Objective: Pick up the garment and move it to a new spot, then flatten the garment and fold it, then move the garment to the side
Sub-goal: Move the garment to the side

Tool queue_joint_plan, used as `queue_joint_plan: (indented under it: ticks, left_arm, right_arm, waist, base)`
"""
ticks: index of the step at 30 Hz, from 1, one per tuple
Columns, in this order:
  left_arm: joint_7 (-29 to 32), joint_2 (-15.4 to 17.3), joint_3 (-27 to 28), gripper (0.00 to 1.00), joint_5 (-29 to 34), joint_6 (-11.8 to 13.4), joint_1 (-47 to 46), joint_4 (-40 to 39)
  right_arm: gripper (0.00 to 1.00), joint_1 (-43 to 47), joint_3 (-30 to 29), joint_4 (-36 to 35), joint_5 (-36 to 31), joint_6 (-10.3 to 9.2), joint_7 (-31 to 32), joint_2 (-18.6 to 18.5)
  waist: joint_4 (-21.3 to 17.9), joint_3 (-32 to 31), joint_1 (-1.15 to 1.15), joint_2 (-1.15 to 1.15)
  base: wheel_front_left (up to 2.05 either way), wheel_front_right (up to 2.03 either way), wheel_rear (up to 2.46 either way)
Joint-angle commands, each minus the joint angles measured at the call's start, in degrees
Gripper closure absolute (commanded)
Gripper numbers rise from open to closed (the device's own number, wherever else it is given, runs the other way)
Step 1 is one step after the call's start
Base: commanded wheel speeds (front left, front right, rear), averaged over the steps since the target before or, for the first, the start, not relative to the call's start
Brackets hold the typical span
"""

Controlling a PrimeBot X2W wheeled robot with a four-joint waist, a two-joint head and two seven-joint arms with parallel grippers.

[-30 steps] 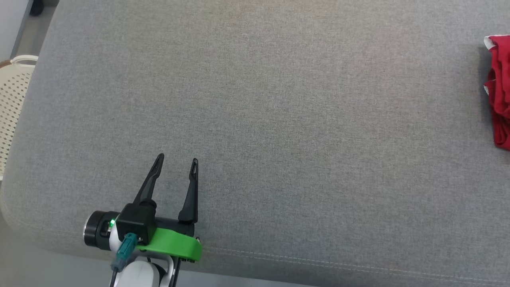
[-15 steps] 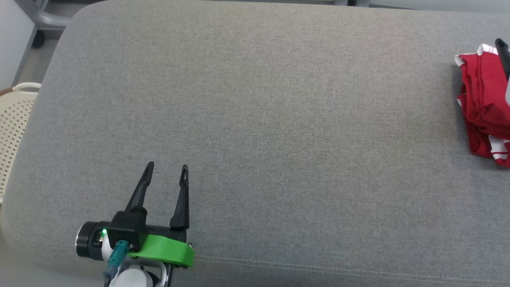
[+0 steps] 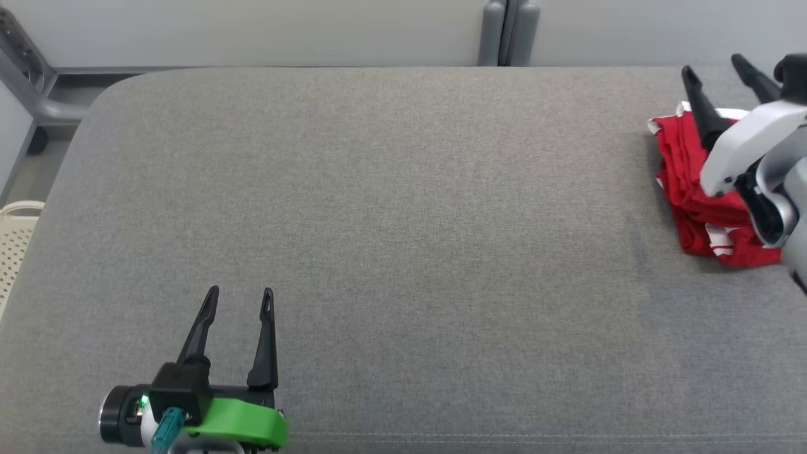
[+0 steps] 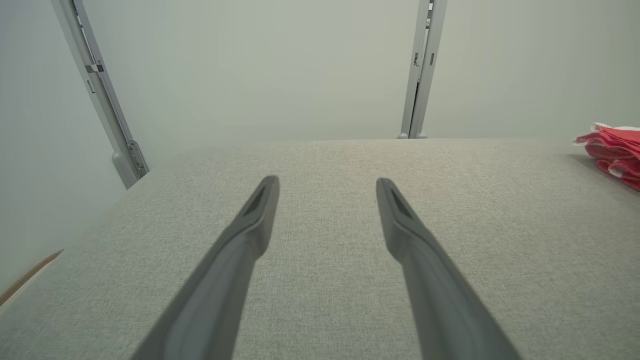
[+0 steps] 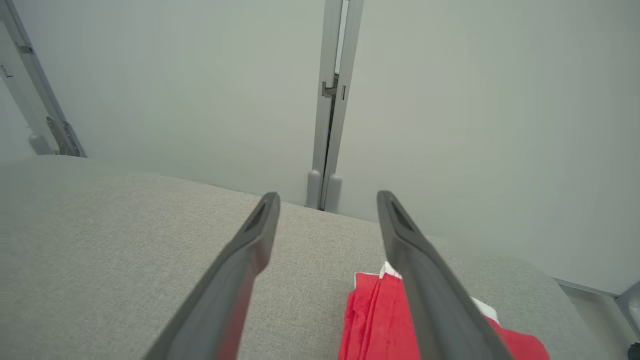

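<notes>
A folded red garment with white trim (image 3: 690, 189) lies in a layered stack at the far right of the grey padded surface (image 3: 403, 227). It also shows at the right edge of the left wrist view as the garment (image 4: 612, 152) and low in the right wrist view as the garment (image 5: 375, 320). My right gripper (image 3: 715, 69) hovers over it, open, nothing between its fingers (image 5: 240, 265). My left gripper (image 3: 239, 296) rests open at the lower left, far from the cloth, with its fingers (image 4: 250, 235) over bare fabric.
A pale wall with a grey vertical post (image 3: 504, 31) runs behind the surface. A slanted grey frame leg (image 3: 25, 69) stands at the back left. A cream perforated basket (image 3: 16, 246) sits beside the left edge.
The head camera has tilted up and turned right, bringing the back wall, more of the garment and my right gripper into view. The left gripper stays open.
</notes>
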Motion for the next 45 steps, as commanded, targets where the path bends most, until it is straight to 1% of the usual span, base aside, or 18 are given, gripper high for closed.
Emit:
queue_joint_plan:
  ticks: [1, 9, 10, 11, 14, 18, 20, 26, 27, 29, 33, 35, 38, 42, 45]
  left_arm:
    - [-0.18, 0.20, 0.62, 0.00, 0.27, 0.24, 1.69, -0.32]
    - [-0.19, 0.90, 2.34, 0.00, 0.52, -0.16, 2.90, -0.41]
    - [-0.19, 0.87, 2.45, 0.00, 0.59, -0.17, 3.07, -0.35]
    - [-0.18, 0.84, 2.56, 0.00, 0.74, -0.18, 3.46, -0.14]
    - [-0.18, 0.76, 2.78, 0.00, 0.65, -0.24, 3.31, -0.27]
    - [-0.18, 0.70, 3.37, 0.00, 0.49, -0.21, 3.84, -0.27]
    - [-0.18, 0.68, 3.81, 0.00, 0.43, -0.01, 4.18, -0.37]
    - [-0.19, 0.85, 4.98, 0.00, 0.74, 0.23, 4.74, -0.73]
    - [-0.19, 0.85, 4.98, 0.00, 0.74, 0.23, 4.74, -0.73]
    - [-0.18, 0.82, 5.36, 0.00, 0.75, 0.29, 5.25, -0.90]
    - [-0.19, 0.81, 5.99, 0.00, 0.73, 0.47, 6.12, -0.99]
    - [-0.19, 0.83, 6.14, 0.00, 0.71, 0.41, 6.61, -0.86]
    - [-0.17, 1.38, 6.14, 0.00, 1.05, -0.12, 7.23, -0.30]
    - [-0.15, 2.11, 6.53, 0.00, 1.27, -0.04, 7.93, 0.62]
    - [-0.15, 2.40, 7.20, 0.00, 0.94, 0.37, 8.42, 0.88]
  right_arm:
    - [0.00, 3.69, -2.78, -1.95, -2.55, -0.10, -0.15, 0.87]
    - [0.00, 12.67, -16.55, -10.77, -13.84, -0.10, -0.17, 5.81]
    - [0.00, 14.11, -18.57, -11.76, -14.86, -0.10, -0.17, 6.62]
    - [0.00, 17.20, -22.10, -13.75, -17.74, -0.09, -0.18, 7.90]
    - [0.00, 22.05, -27.89, -16.88, -21.52, -0.09, -0.17, 10.00]
    - [0.00, 28.33, -34.40, -20.34, -26.85, -0.09, -0.18, 12.73]
    - [0.00, 31.03, -36.60, -21.85, -29.48, -0.10, -0.18, 14.02]
    - [0.00, 38.15, -41.69, -26.77, -36.08, -0.07, -0.18, 17.63]
    - [0.00, 38.15, -41.69, -26.77, -36.08, -0.07, -0.18, 17.63]
    - [0.00, 40.54, -42.67, -28.28, -37.75, -0.07, -0.18, 19.29]
    - [0.00, 44.77, -45.90, -31.09, -40.85, -0.08, -0.18, 21.32]
    - [0.00, 46.86, -46.83, -31.90, -41.71, -0.07, -0.18, 22.52]
    - [0.00, 49.16, -48.45, -32.68, -43.39, -0.08, -0.18, 23.22]
    - [0.00, 52.27, -50.35, -33.38, -44.60, -0.08, -0.18, 24.81]
    - [0.00, 54.19, -50.49, -33.91, -44.39, -0.08, -0.19, 26.05]
  waist:
    - [-2.17, -2.10, 0.00, 0.00]
    - [-4.41, -4.09, 0.00, 0.00]
    - [-4.59, -4.40, 0.00, 0.00]
    - [-4.82, -5.07, 0.00, 0.00]
    - [-4.97, -5.54, 0.00, 0.00]
    - [-5.22, -6.09, 0.00, 0.00]
    - [-5.42, -6.36, 0.00, 0.00]
    - [-5.89, -7.40, 0.00, 0.00]
    - [-5.89, -7.40, 0.00, 0.00]
    - [-6.05, -7.72, 0.00, 0.00]
    - [-6.14, -8.57, 0.00, 0.00]
    - [-6.15, -8.97, 0.00, 0.00]
    - [-6.01, -9.52, 0.00, 0.00]
    - [-5.98, -10.09, 0.00, 0.00]
    - [-6.12, -10.53, 0.00, 0.00]
  base:
    - [0.00, 0.00, 0.00]
    - [0.00, 0.00, 0.00]
    - [0.00, 0.00, 0.00]
    - [0.00, 0.00, 0.00]
    - [0.00, 0.00, 0.00]
    - [0.00, 0.00, 0.00]
    - [0.00, 0.00, 0.00]
    - [0.00, 0.00, 0.00]
    - [0.00, 0.00, 0.00]
    - [0.00, 0.00, 0.00]
    - [0.00, 0.00, 0.00]
    - [0.00, 0.00, 0.00]
    - [0.00, 0.00, 0.00]
    - [0.00, 0.00, 0.00]
    - [0.00, 0.00, 0.00]
